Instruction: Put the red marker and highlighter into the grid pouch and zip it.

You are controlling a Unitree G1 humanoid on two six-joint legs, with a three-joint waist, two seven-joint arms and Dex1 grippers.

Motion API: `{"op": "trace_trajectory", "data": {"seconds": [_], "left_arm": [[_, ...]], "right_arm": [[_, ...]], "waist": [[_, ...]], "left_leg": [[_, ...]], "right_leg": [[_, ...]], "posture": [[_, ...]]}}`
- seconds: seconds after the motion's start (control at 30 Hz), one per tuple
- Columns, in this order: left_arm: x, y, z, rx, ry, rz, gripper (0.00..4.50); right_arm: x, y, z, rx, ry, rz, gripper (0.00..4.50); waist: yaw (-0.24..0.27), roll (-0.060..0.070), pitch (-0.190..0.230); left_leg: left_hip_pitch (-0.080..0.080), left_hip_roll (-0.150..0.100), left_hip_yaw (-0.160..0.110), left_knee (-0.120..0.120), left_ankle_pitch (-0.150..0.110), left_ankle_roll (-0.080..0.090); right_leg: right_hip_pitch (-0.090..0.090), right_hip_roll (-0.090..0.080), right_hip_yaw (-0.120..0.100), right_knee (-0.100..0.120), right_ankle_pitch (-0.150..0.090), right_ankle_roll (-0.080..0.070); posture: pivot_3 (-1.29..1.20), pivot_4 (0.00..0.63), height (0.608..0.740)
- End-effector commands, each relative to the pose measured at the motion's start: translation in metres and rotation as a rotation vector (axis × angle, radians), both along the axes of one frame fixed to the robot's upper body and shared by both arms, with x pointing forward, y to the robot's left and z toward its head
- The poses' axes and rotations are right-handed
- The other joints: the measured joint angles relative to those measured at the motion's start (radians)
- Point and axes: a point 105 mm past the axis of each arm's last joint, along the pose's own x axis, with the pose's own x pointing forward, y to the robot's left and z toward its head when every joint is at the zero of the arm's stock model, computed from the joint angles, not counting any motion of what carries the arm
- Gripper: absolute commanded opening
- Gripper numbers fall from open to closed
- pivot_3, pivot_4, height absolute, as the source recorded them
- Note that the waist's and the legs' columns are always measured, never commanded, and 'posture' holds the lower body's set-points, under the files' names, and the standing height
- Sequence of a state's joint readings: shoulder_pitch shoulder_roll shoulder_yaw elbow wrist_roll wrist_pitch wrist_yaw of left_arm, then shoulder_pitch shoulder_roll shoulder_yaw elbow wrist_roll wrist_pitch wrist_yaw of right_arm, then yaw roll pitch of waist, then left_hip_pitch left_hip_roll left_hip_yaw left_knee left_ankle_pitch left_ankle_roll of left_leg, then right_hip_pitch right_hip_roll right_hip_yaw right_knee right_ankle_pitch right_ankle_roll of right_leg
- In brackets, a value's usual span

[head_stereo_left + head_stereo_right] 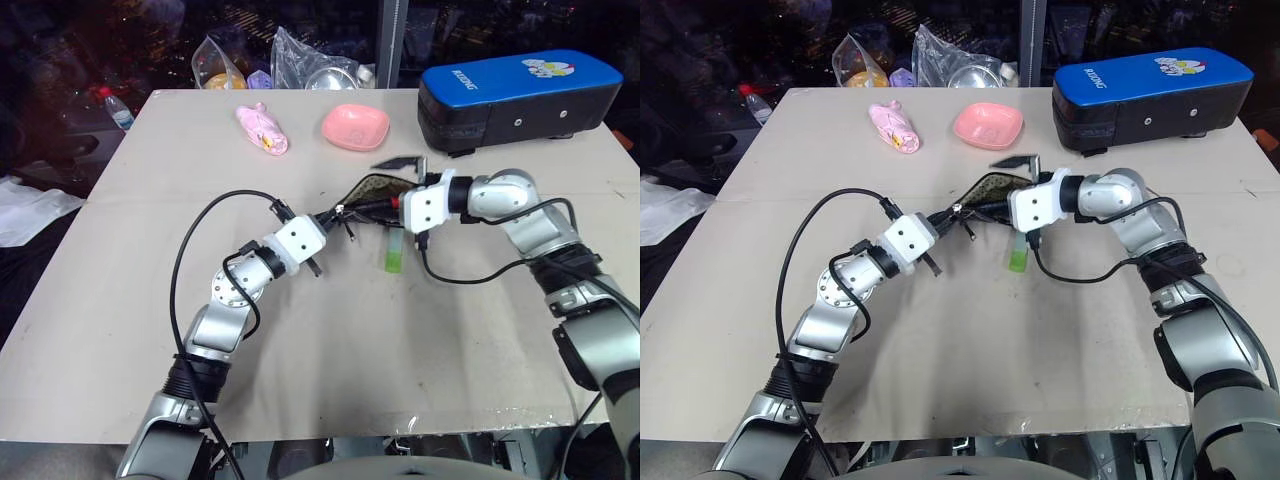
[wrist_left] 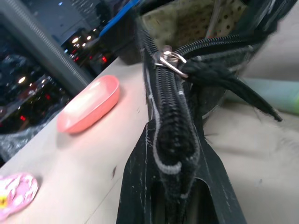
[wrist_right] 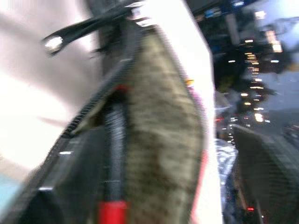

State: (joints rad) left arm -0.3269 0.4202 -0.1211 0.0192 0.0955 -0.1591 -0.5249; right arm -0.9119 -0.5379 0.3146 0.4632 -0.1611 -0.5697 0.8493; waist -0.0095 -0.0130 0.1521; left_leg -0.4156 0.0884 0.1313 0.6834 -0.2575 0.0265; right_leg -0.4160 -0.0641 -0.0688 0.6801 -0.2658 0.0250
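At the middle of the worktop (image 1: 330, 340) the two arms meet over the pouch (image 1: 372, 192), which is lifted off the surface with its mouth gaping and the spotted tan lining on show. The left tool (image 1: 335, 215) is clenched on the pouch's zipper end, and the left wrist view has the black zipper teeth (image 2: 170, 116) pinched right between its fingers, the silver slider (image 2: 168, 58) and black pull cord (image 2: 233, 86) just beyond. The right tool (image 1: 385, 205) sits at the open mouth from the other side, released and spread wide, one black finger (image 1: 400, 161) sticking up clear above the pouch. In the right wrist view the marker (image 3: 112, 207) is there in the opening, red cap near the camera and black barrel pointing into the lining (it looks to be in the pouch, though blur hides how deep). The highlighter (image 1: 396, 255) lies flat on the worktop just below the right tool, green cap nearest the robot, not in the pouch. Farther back sit a pink dish (image 1: 355, 126), a pink toy (image 1: 262, 128) well to its left, and the big blue case (image 1: 510, 95) at the far right corner.
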Motion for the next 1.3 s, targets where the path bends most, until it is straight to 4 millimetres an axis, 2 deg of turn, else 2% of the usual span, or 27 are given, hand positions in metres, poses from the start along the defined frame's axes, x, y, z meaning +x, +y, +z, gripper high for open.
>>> {"op": "trace_trajectory", "data": {"seconds": [0.03, 0.1, 0.17, 0.33, 0.43, 0.53, 0.63, 0.8, 0.93, 0.97, 1.0, 1.1, 1.2, 1.3], "left_arm": [[0.0, 0.008, 0.013, -0.062, -0.03, 0.036, 0.0], [0.002, 0.013, 0.013, -0.085, -0.016, 0.055, 0.0], [0.003, 0.017, 0.014, -0.1, -0.007, 0.067, 0.0], [0.005, 0.024, 0.015, -0.107, 0.005, 0.081, 0.0], [0.005, 0.028, 0.014, -0.1, 0.012, 0.082, 0.0], [0.005, 0.03, 0.014, -0.081, 0.02, 0.079, 0.0], [0.004, 0.032, 0.012, -0.06, 0.028, 0.072, 0.0], [0.002, 0.034, 0.012, -0.034, 0.035, 0.06, 0.0], [0.002, 0.032, 0.012, -0.024, 0.037, 0.052, 0.0], [0.002, 0.031, 0.012, -0.023, 0.037, 0.05, 0.0], [0.002, 0.031, 0.011, -0.022, 0.038, 0.049, 0.0], [0.002, 0.029, 0.008, -0.024, 0.045, 0.046, 0.0], [0.001, 0.026, 0.005, -0.026, 0.051, 0.038, 0.0], [0.002, 0.021, 0.004, -0.033, 0.052, 0.028, 0.0]], "right_arm": [[-0.012, -0.021, 0.028, 0.328, 0.129, -0.099, 4.46], [-0.019, -0.028, 0.015, 0.456, 0.286, -0.185, 4.46], [-0.03, -0.031, -0.006, 0.528, 0.446, -0.284, 4.46], [-0.048, -0.024, -0.056, 0.714, 0.771, -0.548, 4.46], [-0.05, -0.016, -0.079, 0.738, 0.839, -0.708, 4.46], [-0.055, 0.0, -0.096, 0.785, 0.947, -0.813, 4.46], [-0.052, 0.004, -0.11, 0.752, 0.932, -0.918, 4.46], [-0.049, 0.015, -0.117, 0.748, 0.96, -0.974, 4.46], [-0.046, 0.01, -0.122, 0.745, 0.952, -1.043, 4.46], [-0.044, 0.004, -0.123, 0.753, 0.933, -1.07, 3.96], [-0.042, -0.003, -0.121, 0.766, 0.909, -1.092, 3.68], [-0.036, -0.018, -0.116, 0.798, 0.856, -1.131, 2.18], [-0.03, -0.035, -0.106, 0.822, 0.779, -1.147, 0.89], [-0.02, -0.055, -0.085, 0.853, 0.673, -1.128, 0.89]], "waist": [[0.007, -0.001, 0.0], [0.011, -0.001, 0.0], [0.012, 0.0, -0.001], [0.004, 0.0, -0.001], [0.001, 0.0, -0.001], [-0.001, -0.001, -0.001], [-0.002, -0.001, -0.001], [-0.003, -0.001, -0.002], [-0.005, -0.002, -0.002], [-0.005, -0.002, -0.002], [-0.004, -0.002, -0.002], [-0.004, -0.002, -0.002], [-0.002, -0.002, -0.002], [-0.001, -0.002, -0.002]], "left_leg": [[0.0, 0.0, -0.002, 0.0, 0.0, 0.0], [-0.001, 0.0, -0.002, 0.0, 0.0, 0.0], [-0.001, 0.0, -0.002, 0.0, 0.0, 0.0], [0.0, 0.0, -0.003, 0.0, 0.0, 0.0], [0.0, 0.0, -0.005, 0.0, 0.0, 0.0], [0.0, 0.0, -0.005, 0.0, 0.0, 0.0], [-0.001, 0.0, -0.005, -0.001, 0.0, 0.0], [-0.001, -0.001, -0.006, -0.001, 0.0, 0.0], [-0.001, -0.001, -0.009, -0.001, 0.0, 0.0], [-0.001, -0.001, -0.009, -0.001, 0.0, 0.0], [-0.001, -0.001, -0.009, -0.001, 0.0, 0.0], [-0.001, -0.001, -0.009, -0.001, 0.0, 0.0], [-0.001, -0.001, -0.01, -0.001, 0.0, 0.0], [-0.001, -0.002, -0.009, -0.001, 0.0, 0.0]], "right_leg": [[0.001, 0.0, -0.001, 0.0, 0.0, 0.0], [0.001, 0.0, -0.002, 0.0, 0.0, 0.0], [0.001, 0.0, -0.002, 0.0, 0.0, 0.0], [0.0, 0.0, -0.001, 0.001, 0.0, 0.0], [0.0, 0.001, -0.001, 0.002, 0.0, 0.0], [0.0, 0.001, -0.002, 0.001, 0.0, 0.0], [0.0, 0.001, -0.001, 0.001, 0.0, 0.0], [0.0, 0.0, -0.001, 0.0, 0.0, 0.0], [0.0, 0.001, -0.001, 0.0, 0.0, 0.0], [0.0, 0.001, -0.001, 0.0, 0.0, 0.0], [0.0, 0.001, -0.001, 0.0, 0.0, 0.0], [0.0, 0.0, -0.001, 0.0, 0.0, 0.0], [0.0, 0.0, -0.002, 0.0, 0.0, 0.0], [0.0, 0.0, -0.002, 0.0, 0.0, 0.0]], "posture": [[0.0, 0.15, 0.717], [0.0, 0.15, 0.717], [0.0, 0.15, 0.717], [0.0, 0.15, 0.717], [0.0, 0.15, 0.717], [0.0, 0.15, 0.717], [0.0, 0.15, 0.717], [0.0, 0.15, 0.717], [0.0, 0.15, 0.717], [0.0, 0.15, 0.717], [0.0, 0.15, 0.717], [0.0, 0.15, 0.717], [0.0, 0.15, 0.717], [0.0, 0.15, 0.717]]}}
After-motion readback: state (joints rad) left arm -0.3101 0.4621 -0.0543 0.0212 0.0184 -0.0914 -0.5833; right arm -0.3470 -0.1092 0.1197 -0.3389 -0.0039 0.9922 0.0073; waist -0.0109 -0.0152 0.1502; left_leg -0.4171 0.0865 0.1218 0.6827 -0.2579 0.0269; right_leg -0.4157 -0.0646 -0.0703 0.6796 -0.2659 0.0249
